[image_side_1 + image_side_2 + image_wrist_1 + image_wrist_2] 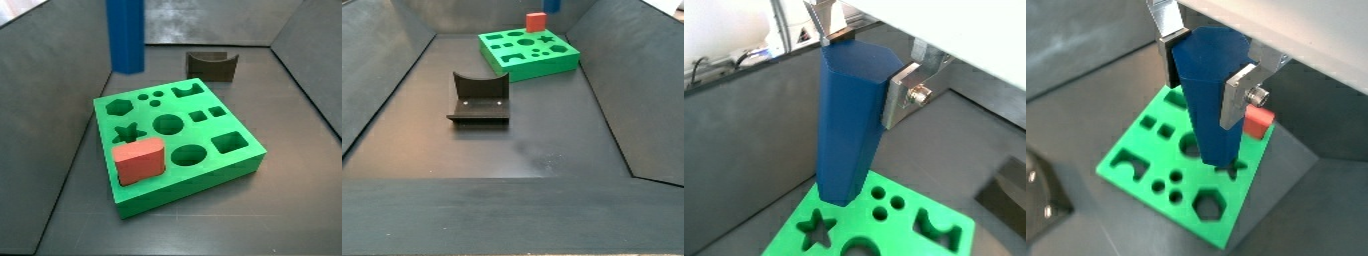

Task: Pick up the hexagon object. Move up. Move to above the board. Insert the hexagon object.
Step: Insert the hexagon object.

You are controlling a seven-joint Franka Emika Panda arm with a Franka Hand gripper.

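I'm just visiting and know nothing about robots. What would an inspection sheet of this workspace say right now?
Surface: dark grey floor, bare in front.
Job's things: blue hexagon object held upright above the green board, not inserted.
Clutter: red block on the board; dark arch piece on the floor.
Gripper: gripper closed on the hexagon object, above the board.
Cables: dark cables beyond the wall in a wrist view.
Surroundings: dark walls around the floor.

In a side view the hexagon object point(126, 35) is cut off, pincer unseen.

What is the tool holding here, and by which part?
The tool grips the blue hexagon peg by its upper end, between its fingers, above the board.
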